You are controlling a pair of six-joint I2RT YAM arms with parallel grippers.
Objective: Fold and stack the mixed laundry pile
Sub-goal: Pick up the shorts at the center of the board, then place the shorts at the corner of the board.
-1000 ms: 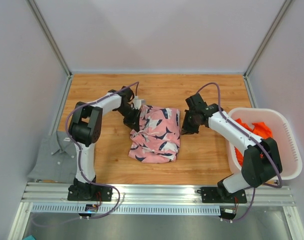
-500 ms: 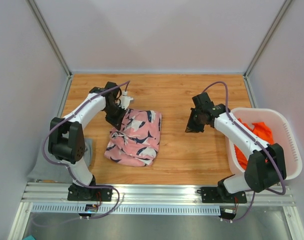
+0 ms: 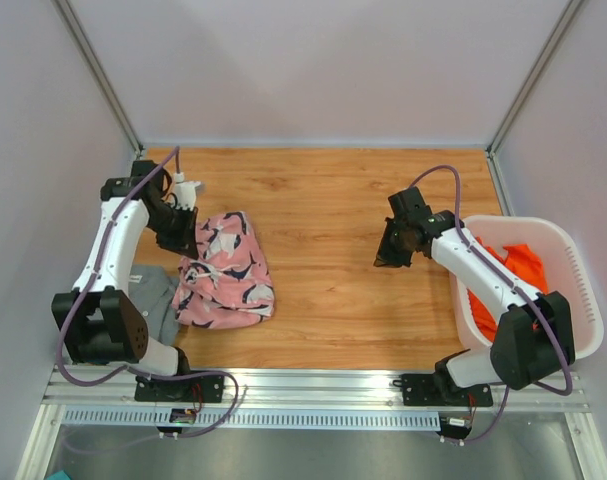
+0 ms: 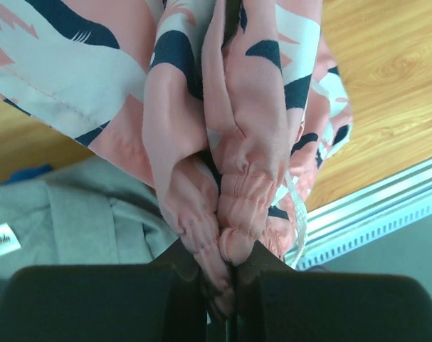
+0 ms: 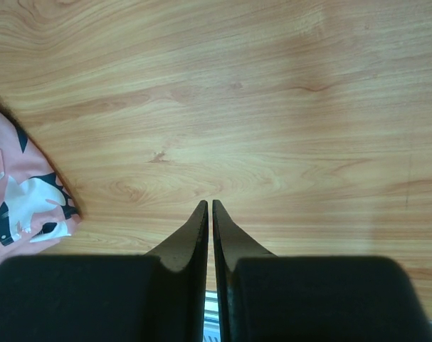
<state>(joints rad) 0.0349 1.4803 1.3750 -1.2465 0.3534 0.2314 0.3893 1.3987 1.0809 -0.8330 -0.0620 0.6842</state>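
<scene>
table [image 3: 333, 190]: the wooden top is spanning the middle of the overhead view and serving as the folding surface.
basket [image 3: 583, 300]: the white slotted tub is sitting at the right edge, probably acting as the source of unfolded pieces.
left arm [image 3: 111, 250]: it is rising from the lower left, running up the left edge, then bending back down toward the table. That reach looks suited to carrying cloth to the left side.
right arm [image 3: 478, 270]: it is stretching from the lower right up and leftward past the basket, with its wrist tipping down over bare wood, apparently waiting.
pink patterned garment [image 3: 226, 275]: the folded bundle is lying left of centre, its left edge reaching the grey garment [image 3: 153, 300], seemingly on its way onto a stack.
grey garment: it is lying flat at the lower left, partly off the wood, likely forming the base of the stack.
orange garment [image 3: 518, 265]: it is sitting crumpled in the basket, not yet folded.
left gripper [image 4: 226, 281]: it is pinching the gathered elastic edge of the pink patterned garment, with its jaws nearly together.
right gripper [image 5: 209, 206]: its fingers are pressing together on nothing, and it is hovering well apart from the pink cloth.
</scene>
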